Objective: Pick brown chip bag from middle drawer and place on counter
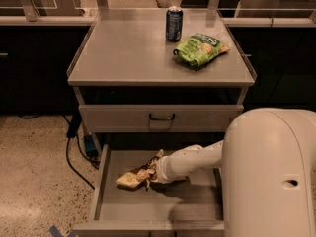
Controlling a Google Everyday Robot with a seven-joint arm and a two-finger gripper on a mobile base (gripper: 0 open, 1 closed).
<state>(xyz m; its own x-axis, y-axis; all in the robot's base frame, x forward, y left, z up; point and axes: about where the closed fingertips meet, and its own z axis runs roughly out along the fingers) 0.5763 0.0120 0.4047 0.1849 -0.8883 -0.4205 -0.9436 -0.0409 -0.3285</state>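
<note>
The brown chip bag (131, 178) lies at a slant in the left-centre of the open middle drawer (148, 209), its pale end pointing left. My gripper (152, 172) reaches in from the right on a white arm and is shut on the bag's right end, holding it on the drawer floor. The grey counter (123, 53) is the cabinet top above.
A green snack bag (198, 48) and a dark soda can (174, 23) stand on the counter's back right. The shut upper drawer front with a black handle (162, 117) overhangs the open drawer. My white arm housing (271, 181) fills the lower right. Cables (74, 152) lie left.
</note>
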